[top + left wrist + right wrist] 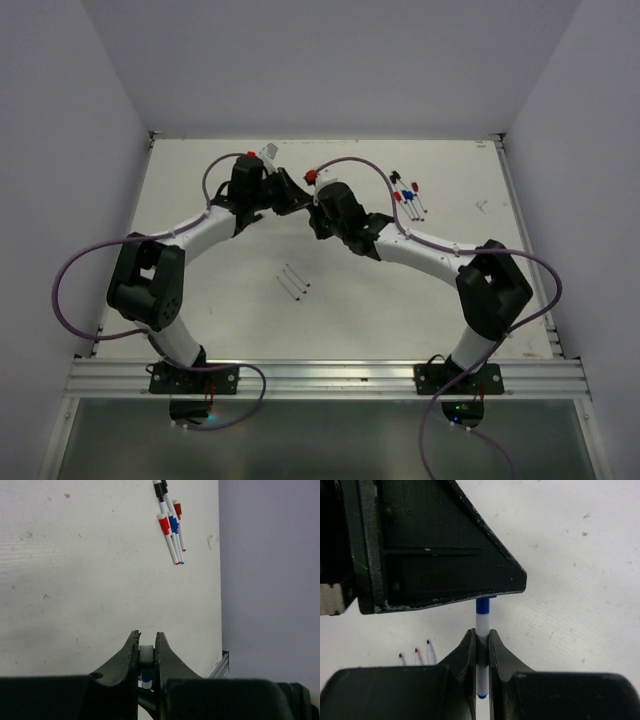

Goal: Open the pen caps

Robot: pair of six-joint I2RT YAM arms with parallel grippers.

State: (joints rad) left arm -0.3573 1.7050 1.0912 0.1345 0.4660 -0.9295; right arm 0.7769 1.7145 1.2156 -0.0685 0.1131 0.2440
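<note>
One pen (482, 625) with a white barrel and a blue cap (482, 605) is held between both grippers above the table's far middle. My right gripper (481, 632) is shut on the white barrel. My left gripper (146, 637) is shut on the capped end, whose white and blue show between its fingers (131, 652). In the top view the left gripper (296, 192) and right gripper (313, 200) meet tip to tip, hiding the pen. Several capped pens (406, 192) with red, blue and black pen caps (169, 524) lie at the far right.
A few uncapped pens (293, 283) lie side by side mid-table, their dark tips (417, 652) showing in the right wrist view. The table's right edge and metal rail (222, 662) are far from the left gripper. A white wall stands behind.
</note>
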